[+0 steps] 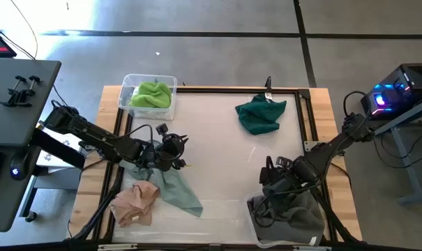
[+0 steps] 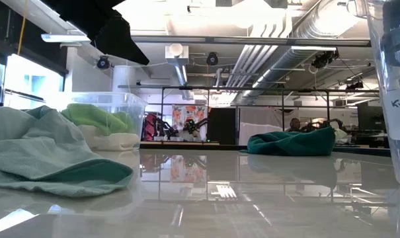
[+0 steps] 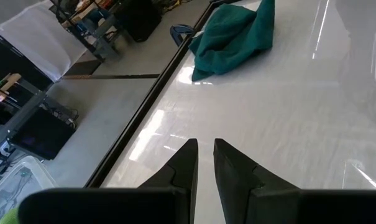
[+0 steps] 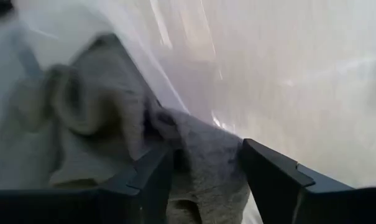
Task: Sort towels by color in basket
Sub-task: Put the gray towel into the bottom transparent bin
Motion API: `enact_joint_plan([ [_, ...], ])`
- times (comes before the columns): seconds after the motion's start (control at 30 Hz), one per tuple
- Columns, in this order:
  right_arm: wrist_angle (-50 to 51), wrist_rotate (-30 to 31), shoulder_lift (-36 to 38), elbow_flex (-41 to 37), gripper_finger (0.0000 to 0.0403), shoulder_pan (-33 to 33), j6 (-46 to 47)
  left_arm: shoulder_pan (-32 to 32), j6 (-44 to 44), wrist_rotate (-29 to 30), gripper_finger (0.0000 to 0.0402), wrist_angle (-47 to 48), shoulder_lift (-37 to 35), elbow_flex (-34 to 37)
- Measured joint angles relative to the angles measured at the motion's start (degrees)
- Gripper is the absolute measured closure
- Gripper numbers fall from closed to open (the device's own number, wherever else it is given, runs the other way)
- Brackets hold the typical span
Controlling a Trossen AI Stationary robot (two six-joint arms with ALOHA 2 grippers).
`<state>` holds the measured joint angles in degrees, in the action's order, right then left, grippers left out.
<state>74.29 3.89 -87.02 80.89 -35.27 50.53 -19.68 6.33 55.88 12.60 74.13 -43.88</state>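
Observation:
My right gripper (image 1: 272, 183) (image 4: 206, 149) points down, open, over the clear bin (image 1: 315, 240) at the near right, which holds grey towels (image 1: 294, 209). Its fingers stand on either side of a grey fold (image 4: 203, 162). My left gripper (image 1: 177, 150) (image 3: 205, 152) hangs shut and holds nothing, above the far part of the pale mint towel (image 1: 179, 189) (image 2: 47, 158). The mint towel lies rumpled on the table beside the peach towel (image 1: 135, 202). The lime green towel (image 1: 151, 94) lies in the far-left bin (image 1: 127, 84). The dark teal towel (image 1: 261, 115) (image 3: 234, 37) rests at the far right. My right gripper's fingers flank the grey fold, which lies in the bin. I cannot tell whether the finger (image 4: 147, 180) touches the cloth.
A black frame (image 1: 305, 111) borders the white work surface. The wide middle of the table (image 1: 224, 160) lies between the two arms. In the low view the near-right bin's wall (image 2: 391, 86) stands close at the right edge.

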Motion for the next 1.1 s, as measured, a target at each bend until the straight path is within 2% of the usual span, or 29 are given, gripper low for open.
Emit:
enact_joint_plan([
  [0.17,-2.9,-9.6,0.0,-5.2,0.0219,1.2,1.4,0.0,0.0,0.0,0.0363,0.0,0.0,0.0],
  [0.27,-5.0,-11.5,0.0,-6.2,0.0228,1.2,0.0,0.0,0.0,0.0,0.0363,0.0,0.0,0.0],
  [0.53,-0.2,-10.2,0.0,-1.9,0.0345,1.1,1.8,0.1,0.0,0.0,0.0363,0.0,0.0,0.0],
  [0.67,0.7,-10.2,0.0,0.4,0.039,0.4,2.1,0.1,0.0,0.0,0.0363,0.0,0.0,0.0],
  [0.9,1.2,-8.4,0.0,4.2,0.0378,-2.4,9.3,0.1,0.0,0.0,0.0363,0.0,0.0,0.0],
  [1.1,-12.0,-4.9,0.0,2.8,0.0385,-7.3,10.9,0.1,0.0,0.0,0.0363,0.0,0.0,0.0],
])
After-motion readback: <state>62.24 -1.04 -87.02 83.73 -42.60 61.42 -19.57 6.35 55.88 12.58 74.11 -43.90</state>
